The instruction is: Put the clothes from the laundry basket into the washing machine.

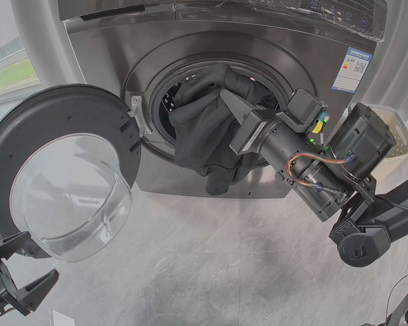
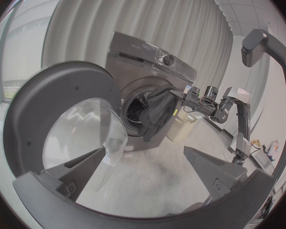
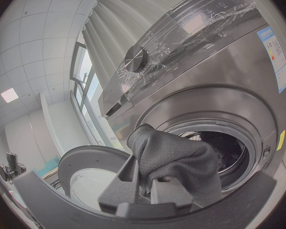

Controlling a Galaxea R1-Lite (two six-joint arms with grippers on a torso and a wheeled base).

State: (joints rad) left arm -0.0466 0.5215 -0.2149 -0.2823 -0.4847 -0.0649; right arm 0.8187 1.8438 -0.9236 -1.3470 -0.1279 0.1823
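Observation:
A dark grey garment [image 1: 199, 127] hangs out of the washing machine's round opening [image 1: 167, 100], its lower end drooping below the rim. My right gripper [image 1: 233, 103] is shut on the garment's upper part, right at the mouth of the drum; in the right wrist view the cloth [image 3: 171, 159] is bunched between the fingers [image 3: 127, 182]. The left gripper [image 1: 25, 268] stands open low at the left, below the swung-open door [image 1: 63, 168], holding nothing. From the left wrist view the garment [image 2: 157, 112] and the machine [image 2: 143, 80] lie farther off.
The machine's door, with its glass bowl, is swung wide to the left. A beige laundry basket [image 1: 396, 143] stands on the floor to the machine's right, behind my right arm. Grey tiled floor [image 1: 190, 259] lies in front.

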